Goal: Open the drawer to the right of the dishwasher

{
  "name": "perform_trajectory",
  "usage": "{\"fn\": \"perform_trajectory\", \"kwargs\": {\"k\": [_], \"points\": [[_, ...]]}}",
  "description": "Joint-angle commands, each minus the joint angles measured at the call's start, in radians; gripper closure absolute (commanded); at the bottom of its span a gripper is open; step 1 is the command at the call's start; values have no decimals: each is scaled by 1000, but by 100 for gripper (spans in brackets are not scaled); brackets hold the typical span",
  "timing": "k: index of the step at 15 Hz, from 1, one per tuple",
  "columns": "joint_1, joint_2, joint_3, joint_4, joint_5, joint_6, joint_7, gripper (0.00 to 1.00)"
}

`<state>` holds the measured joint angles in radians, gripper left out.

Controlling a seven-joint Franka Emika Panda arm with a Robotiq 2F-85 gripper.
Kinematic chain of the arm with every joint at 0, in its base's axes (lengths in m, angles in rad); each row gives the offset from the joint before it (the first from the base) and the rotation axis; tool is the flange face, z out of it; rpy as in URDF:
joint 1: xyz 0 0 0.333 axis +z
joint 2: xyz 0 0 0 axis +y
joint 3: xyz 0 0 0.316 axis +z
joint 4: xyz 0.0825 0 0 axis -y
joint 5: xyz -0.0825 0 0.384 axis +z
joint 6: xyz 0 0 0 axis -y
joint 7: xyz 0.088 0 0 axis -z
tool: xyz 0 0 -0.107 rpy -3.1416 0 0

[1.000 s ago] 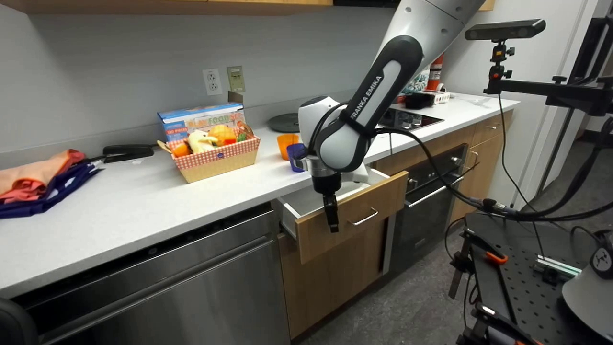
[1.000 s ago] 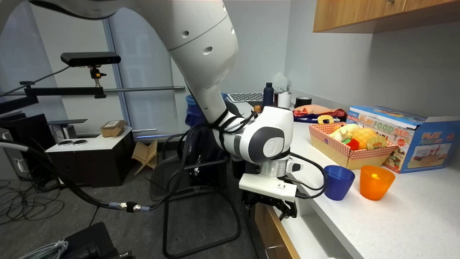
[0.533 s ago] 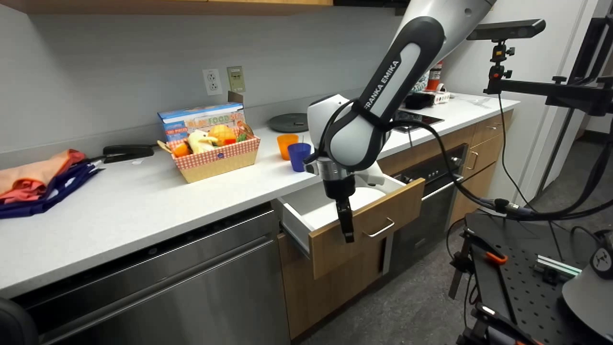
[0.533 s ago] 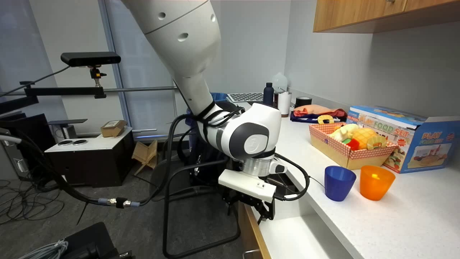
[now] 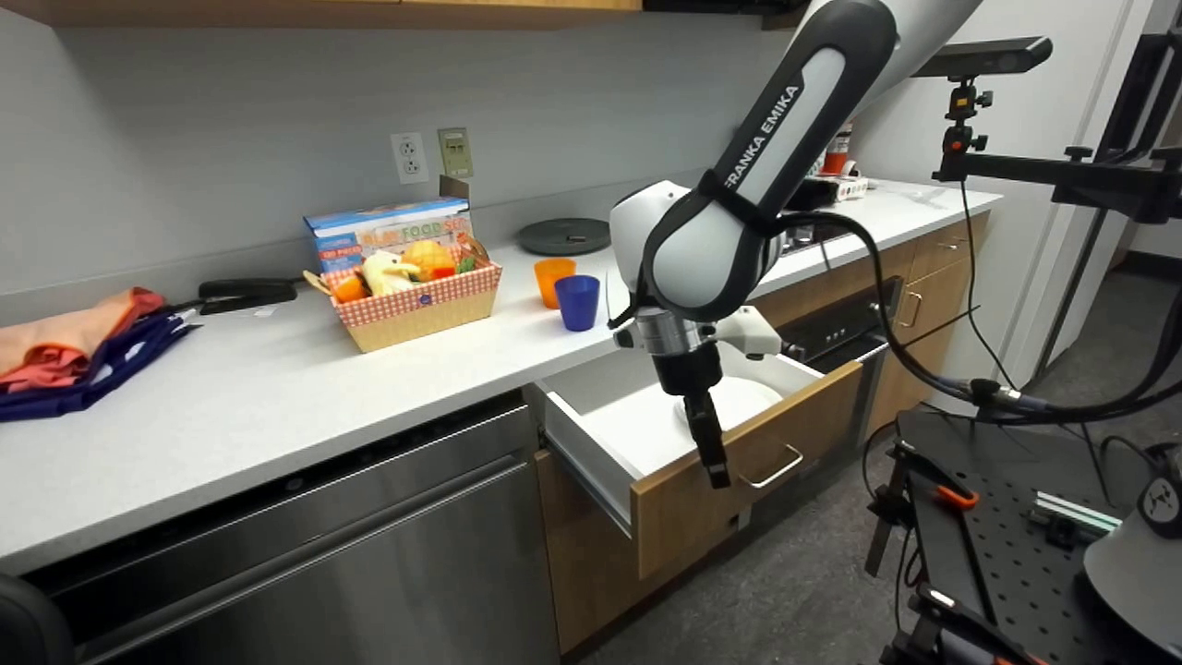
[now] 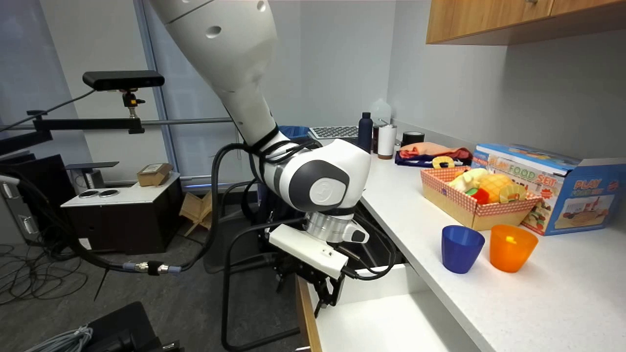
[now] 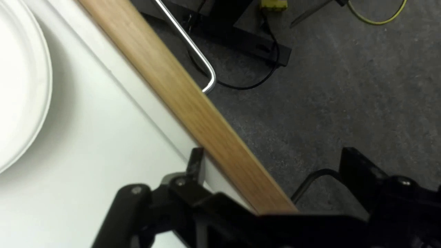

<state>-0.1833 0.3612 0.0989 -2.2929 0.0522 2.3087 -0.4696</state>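
Note:
The drawer, with a brown wood front and white interior, is pulled well out, right of the stainless dishwasher. It also shows in an exterior view and the wrist view. Its silver bar handle is free. My gripper points down and straddles the top edge of the drawer front, left of the handle. In the wrist view the jaws are wide apart. One finger is inside, at the inner face; the other is outside, apart from the front. A white round dish lies in the drawer.
A blue cup and an orange cup stand on the counter above the drawer. A basket of play food is further left. The black oven is right of the drawer. A black cart stands in front.
The drawer has slid steadily further out from the counter. My gripper has moved outward with it, one finger staying inside. More of the interior and the white dish shows.

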Motion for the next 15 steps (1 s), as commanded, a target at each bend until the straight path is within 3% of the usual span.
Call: {"fn": "perform_trajectory", "kwargs": {"k": [1,11,15], "points": [[12,-75,-15,-59,26,-53,-13,0],[36,-240,-112,-93,-120,-148,82,0],[26,-323,-157,-105,-156,-135,120,0]]}}
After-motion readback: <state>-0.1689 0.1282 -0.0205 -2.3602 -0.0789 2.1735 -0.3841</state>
